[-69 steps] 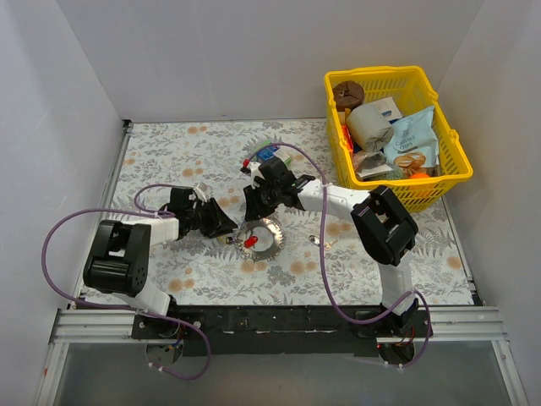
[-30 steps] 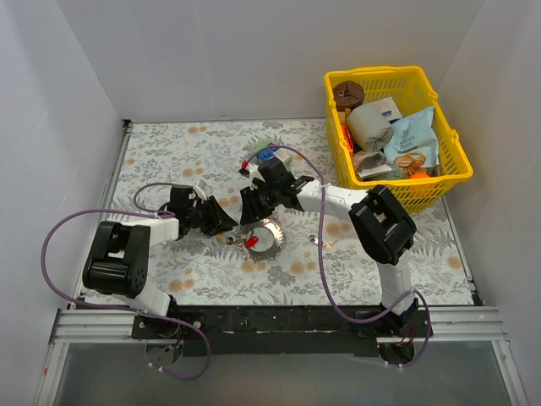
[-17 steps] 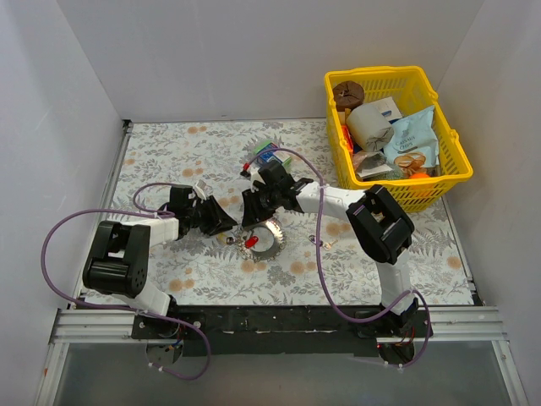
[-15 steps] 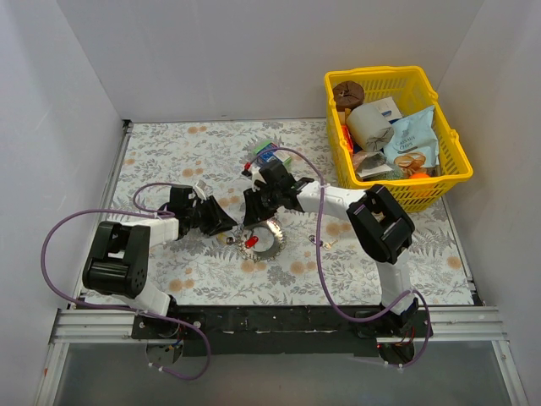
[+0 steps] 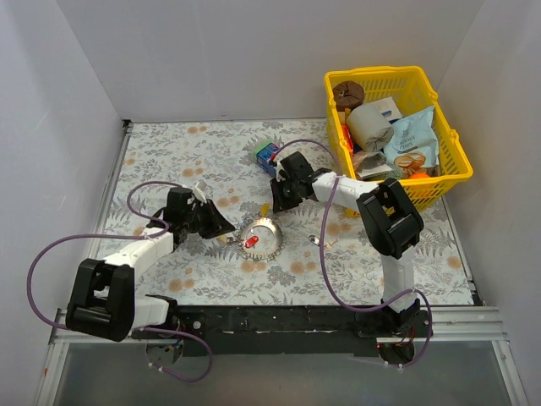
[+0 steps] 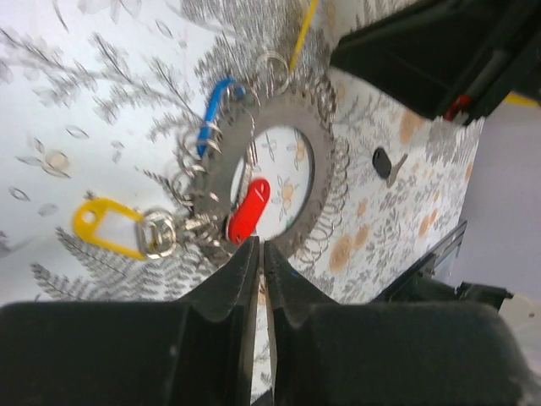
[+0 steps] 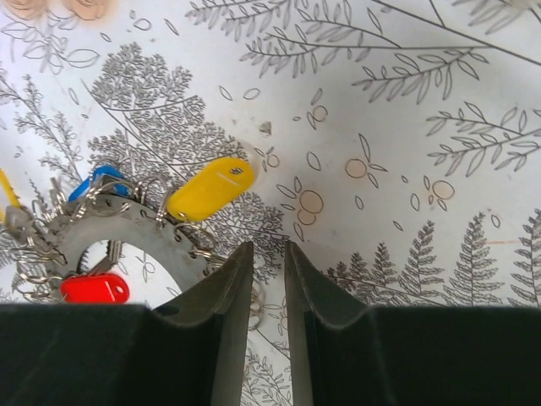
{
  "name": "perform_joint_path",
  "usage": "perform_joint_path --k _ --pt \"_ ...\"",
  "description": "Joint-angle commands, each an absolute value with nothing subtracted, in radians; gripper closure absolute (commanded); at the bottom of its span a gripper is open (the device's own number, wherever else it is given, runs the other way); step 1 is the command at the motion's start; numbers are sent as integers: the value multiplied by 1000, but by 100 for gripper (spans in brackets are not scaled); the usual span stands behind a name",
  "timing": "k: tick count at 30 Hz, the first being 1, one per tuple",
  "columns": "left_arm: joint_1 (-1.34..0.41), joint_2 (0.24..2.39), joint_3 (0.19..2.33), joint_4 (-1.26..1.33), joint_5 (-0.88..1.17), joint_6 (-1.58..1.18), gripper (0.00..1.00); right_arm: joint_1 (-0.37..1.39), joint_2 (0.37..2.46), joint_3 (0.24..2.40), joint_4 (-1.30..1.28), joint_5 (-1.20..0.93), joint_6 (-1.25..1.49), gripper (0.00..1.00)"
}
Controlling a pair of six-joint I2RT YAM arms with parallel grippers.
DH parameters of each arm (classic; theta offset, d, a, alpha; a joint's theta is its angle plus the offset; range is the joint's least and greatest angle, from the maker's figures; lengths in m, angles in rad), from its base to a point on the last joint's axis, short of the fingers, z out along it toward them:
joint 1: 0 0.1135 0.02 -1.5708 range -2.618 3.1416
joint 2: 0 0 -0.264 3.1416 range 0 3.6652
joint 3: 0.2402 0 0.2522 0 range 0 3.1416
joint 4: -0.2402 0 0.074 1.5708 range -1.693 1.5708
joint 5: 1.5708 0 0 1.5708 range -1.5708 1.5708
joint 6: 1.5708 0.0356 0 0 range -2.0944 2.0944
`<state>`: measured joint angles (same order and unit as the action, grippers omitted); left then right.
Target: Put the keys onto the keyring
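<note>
The grey keyring point(image 5: 265, 246) lies flat on the flowered table. It also shows in the left wrist view point(image 6: 319, 139) and the right wrist view point(image 7: 145, 234). A red tag point(image 5: 252, 243) lies in its hole, and a blue tag point(image 6: 215, 114) and a yellow tag point(image 7: 210, 188) hang at its rim. Another yellow tag point(image 6: 106, 227) lies by its small rings. A dark key point(image 5: 319, 243) lies alone to the right of the ring. My left gripper point(image 5: 226, 228) is shut, its tips point(image 6: 259, 245) at the ring's left edge. My right gripper point(image 5: 272, 205) hovers just behind the ring, its jaws a narrow gap apart and empty point(image 7: 268, 249).
A blue-green carton point(image 5: 269, 152) stands behind the right gripper. A yellow basket point(image 5: 456, 173) full of goods stands at the back right. White walls close in the table on three sides. Purple cables loop off both arms.
My right gripper has pulled back and to the right, off the ring. My left arm has changed posture, its gripper still at the ring's left edge. The ring has barely shifted.
</note>
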<state>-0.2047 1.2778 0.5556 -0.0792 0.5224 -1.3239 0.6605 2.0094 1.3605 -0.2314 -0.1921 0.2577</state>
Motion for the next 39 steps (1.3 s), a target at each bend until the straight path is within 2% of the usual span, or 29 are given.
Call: perform_joint_path --k 1,2,6,7,10,19,31,39 --pt "-302 1224 520 -179 459 -1356 96 664 1979 1358 -281 -137 222 74" --pt "-322 1217 509 -184 448 -1373 100 664 1977 1355 -281 -137 218 76" --pt "-353 1135 413 -202 423 -1446 100 664 1967 1315 -282 -141 207 85" --pt "-353 1123 400 -210 411 -1460 100 666 1964 1309 -281 -156 204 90" --pt "-357 1120 387 -236 379 -1482 100 681 1967 1286 -288 -155 187 94" --pt "-356 1259 403 -212 336 -1477 100 719 1953 1187 -285 -163 206 98" --pt "-357 1491 549 -132 321 -1407 100 795 1875 1089 -322 -199 213 99" --pt "-354 1534 569 -135 292 -1384 100 856 1873 1097 -331 -221 221 99"
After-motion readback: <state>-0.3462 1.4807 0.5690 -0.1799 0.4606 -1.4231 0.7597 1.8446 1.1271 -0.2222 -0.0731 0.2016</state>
